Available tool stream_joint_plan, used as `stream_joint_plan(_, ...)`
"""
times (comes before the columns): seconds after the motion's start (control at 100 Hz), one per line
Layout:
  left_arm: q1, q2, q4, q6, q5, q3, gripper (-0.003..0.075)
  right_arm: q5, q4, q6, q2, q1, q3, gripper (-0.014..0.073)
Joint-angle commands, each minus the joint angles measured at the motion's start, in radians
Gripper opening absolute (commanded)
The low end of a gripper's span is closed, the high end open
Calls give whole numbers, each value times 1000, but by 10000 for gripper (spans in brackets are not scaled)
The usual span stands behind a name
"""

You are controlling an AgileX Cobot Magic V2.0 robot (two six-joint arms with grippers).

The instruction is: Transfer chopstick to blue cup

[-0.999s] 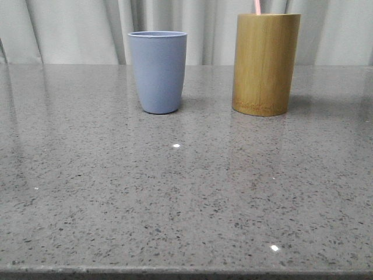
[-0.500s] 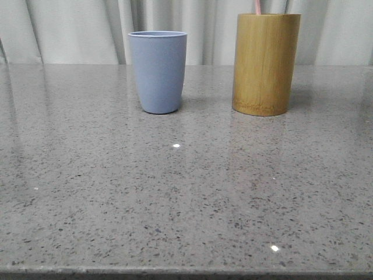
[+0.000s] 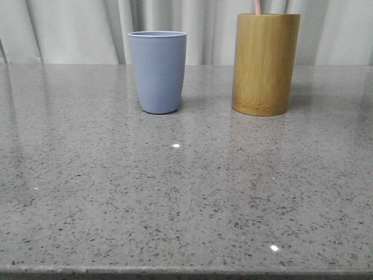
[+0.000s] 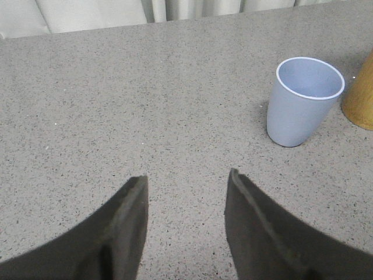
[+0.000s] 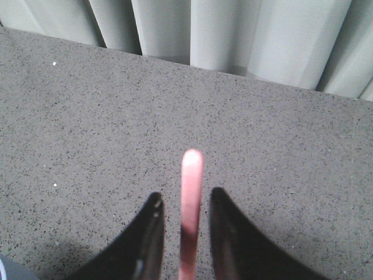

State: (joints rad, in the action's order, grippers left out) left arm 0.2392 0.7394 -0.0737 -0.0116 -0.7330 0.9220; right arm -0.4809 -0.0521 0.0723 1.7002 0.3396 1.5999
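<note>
The blue cup (image 3: 157, 73) stands upright at the back of the table, left of centre, and looks empty in the left wrist view (image 4: 303, 102). A pink chopstick tip (image 3: 257, 7) sticks up out of the taller bamboo cylinder (image 3: 265, 64) to its right. Neither gripper shows in the front view. My left gripper (image 4: 187, 175) is open and empty above the table, some way from the blue cup. My right gripper (image 5: 185, 193) is open with a pink chopstick (image 5: 192, 169) standing between its fingers; a gap shows on each side of the stick.
The grey speckled table (image 3: 186, 192) runs to a pale curtain (image 3: 76, 29) at the back. The bamboo cylinder's edge shows beside the blue cup in the left wrist view (image 4: 361, 99).
</note>
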Motion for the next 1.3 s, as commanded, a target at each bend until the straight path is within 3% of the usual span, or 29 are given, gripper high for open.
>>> stream_joint_plan(0.0, -2, -3, -2, -13, 77, 24, 314, 79, -4, -5, -48, 0, 38, 75)
stream_joint_plan(0.09, -2, -3, -2, -13, 77, 24, 314, 83, -4, -5, -48, -1, 38, -18)
stream_joint_plan(0.2, -2, -3, -2, -13, 77, 24, 314, 83, -4, -5, -49, -1, 38, -69)
stream_joint_plan(0.77, -2, -3, -2, -13, 77, 24, 314, 91, -4, -25, -212, 16, 133, -69)
stream_joint_plan(0.969, -2, -3, -2, -13, 77, 24, 314, 112, -4, -42, -218, 87, 216, -69)
stream_joint_plan(1.289, -2, -3, -2, -13, 77, 24, 314, 237, -5, -42, -183, 242, 221, -69)
